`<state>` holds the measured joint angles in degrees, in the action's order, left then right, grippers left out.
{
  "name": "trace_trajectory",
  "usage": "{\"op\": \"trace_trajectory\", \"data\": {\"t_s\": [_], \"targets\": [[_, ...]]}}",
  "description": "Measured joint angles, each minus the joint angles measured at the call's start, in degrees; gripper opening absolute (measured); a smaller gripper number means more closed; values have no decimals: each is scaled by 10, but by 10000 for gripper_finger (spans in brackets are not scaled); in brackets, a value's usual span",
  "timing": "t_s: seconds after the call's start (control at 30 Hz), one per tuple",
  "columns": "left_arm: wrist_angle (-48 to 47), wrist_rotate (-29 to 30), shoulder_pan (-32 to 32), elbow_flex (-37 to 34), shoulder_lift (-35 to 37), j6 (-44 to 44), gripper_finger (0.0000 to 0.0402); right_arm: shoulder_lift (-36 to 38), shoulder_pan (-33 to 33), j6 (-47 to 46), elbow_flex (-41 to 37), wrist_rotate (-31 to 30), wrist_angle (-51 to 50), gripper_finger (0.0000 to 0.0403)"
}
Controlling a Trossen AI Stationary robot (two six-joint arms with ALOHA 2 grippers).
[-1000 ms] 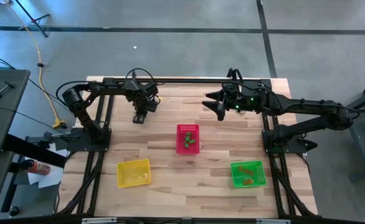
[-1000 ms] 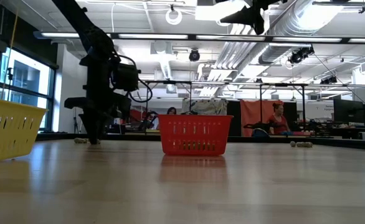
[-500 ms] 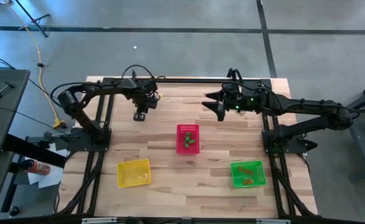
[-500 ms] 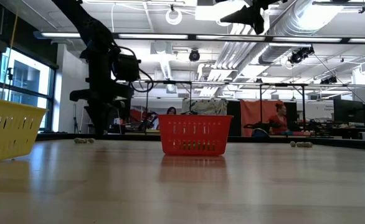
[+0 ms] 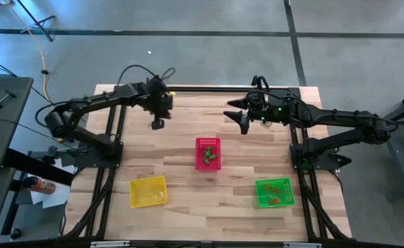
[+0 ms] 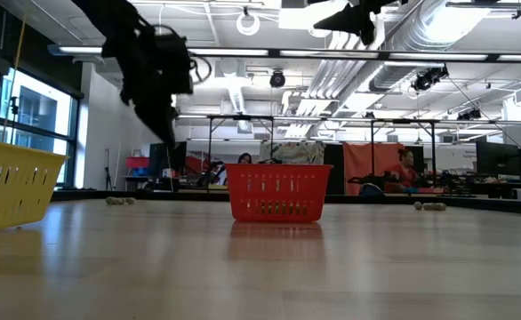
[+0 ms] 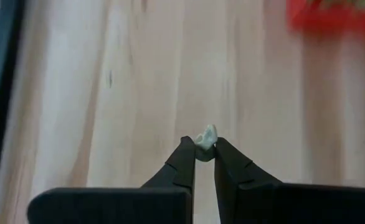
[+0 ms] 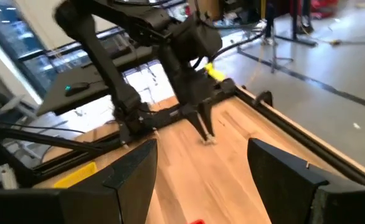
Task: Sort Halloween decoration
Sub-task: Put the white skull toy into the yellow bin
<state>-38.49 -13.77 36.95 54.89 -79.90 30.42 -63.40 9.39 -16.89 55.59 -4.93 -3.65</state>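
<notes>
Pinching a pale trinket [image 7: 206, 135], left tool [image 7: 203, 149] above table [image 5: 181, 172]

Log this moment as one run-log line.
left hand: shut on pale trinket, raised above table | right hand: open, waiting, raised at far right | red basket: centre

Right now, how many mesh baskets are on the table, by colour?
Red basket: 1
Yellow basket: 1
Green basket: 1
Total: 3 baskets
</notes>
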Motion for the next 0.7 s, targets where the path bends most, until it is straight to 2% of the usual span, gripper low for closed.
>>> {"op": "trace_trajectory", "data": {"t_s": [0.23, 0.4, 0.53, 0.7], "targets": [[114, -83, -13, 0, 87, -163, 10, -7, 0, 37, 0, 47, 86, 244], [261, -149, -49, 0, 129, -297, 10, -31, 0, 101, 0, 56, 167, 244], [370, -155, -90, 1, 143, -374, 10, -54, 0, 171, 0, 69, 200, 244], [439, -142, -132, 1, 143, -403, 10, -70, 0, 199, 0, 94, 217, 244]]}}
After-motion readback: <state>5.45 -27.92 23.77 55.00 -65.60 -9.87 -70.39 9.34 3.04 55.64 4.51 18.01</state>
